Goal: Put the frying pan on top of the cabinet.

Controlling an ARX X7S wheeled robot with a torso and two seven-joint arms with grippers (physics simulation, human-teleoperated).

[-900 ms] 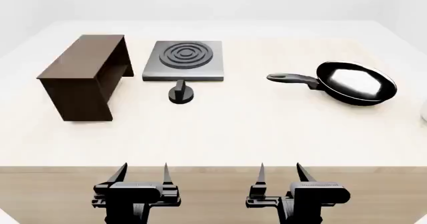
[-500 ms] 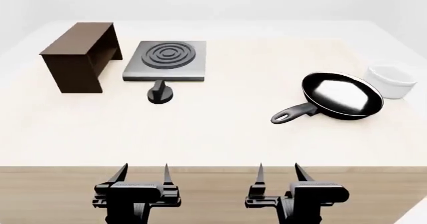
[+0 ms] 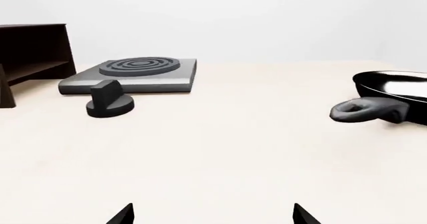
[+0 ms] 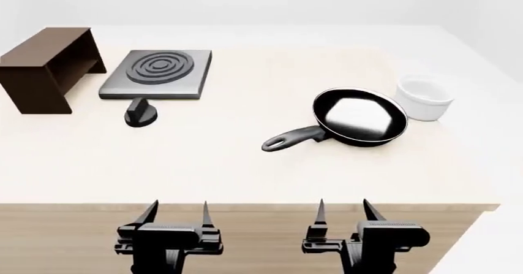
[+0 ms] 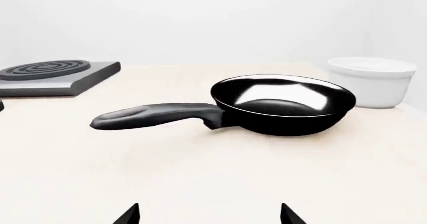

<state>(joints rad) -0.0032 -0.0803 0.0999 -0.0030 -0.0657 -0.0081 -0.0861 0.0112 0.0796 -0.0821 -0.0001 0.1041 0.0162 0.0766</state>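
Observation:
The black frying pan point(image 4: 359, 117) lies on the pale table at the right, its dark grey handle point(image 4: 291, 139) pointing toward the near left. It also shows in the right wrist view point(image 5: 283, 103) and partly in the left wrist view point(image 3: 393, 86). The dark brown cabinet point(image 4: 41, 65) stands at the far left, its open side facing the hob; part of the cabinet shows in the left wrist view point(image 3: 33, 53). My left gripper point(image 4: 177, 210) and right gripper point(image 4: 344, 209) are open and empty, held low in front of the table's near edge.
A grey square hob point(image 4: 157, 73) with concentric rings lies right of the cabinet, and a black knob point(image 4: 141, 111) sits in front of it. A small white bowl point(image 4: 425, 98) stands just right of the pan. The table's right edge point(image 4: 478, 163) is near the bowl.
The view has swung right: cabinet, hob, knob and pan all shifted left in the head view, and the white bowl shows fully. The grippers keep their place in the frame.

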